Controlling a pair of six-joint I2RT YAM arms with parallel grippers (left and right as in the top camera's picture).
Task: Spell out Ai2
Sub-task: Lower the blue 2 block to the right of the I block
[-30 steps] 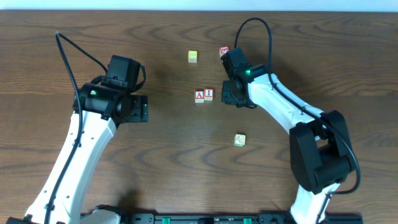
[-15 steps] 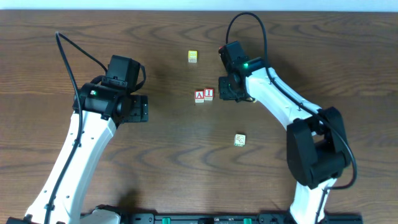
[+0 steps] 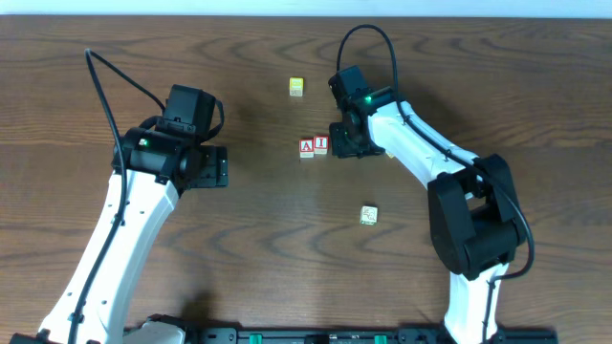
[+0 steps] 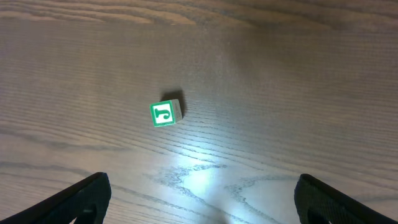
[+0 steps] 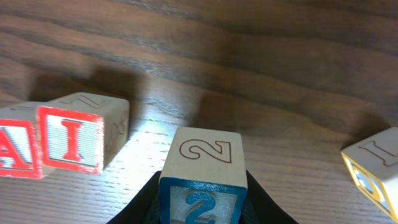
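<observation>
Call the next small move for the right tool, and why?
Probably slide the 2 block, clamped in the right tool, sideways toward the I block before releasing. The A block and the I block already sit side by side. The right wrist view shows a clear gap between the I block and the 2 block, so the row isn't closed up yet.

A block (image 3: 306, 146) and I block (image 3: 321, 143) touch side by side on tabletop (image 3: 268, 248), right gripper (image 3: 346, 143) just beside I block, yellow block (image 3: 297, 87) and green block (image 3: 369, 215) well apart.
</observation>
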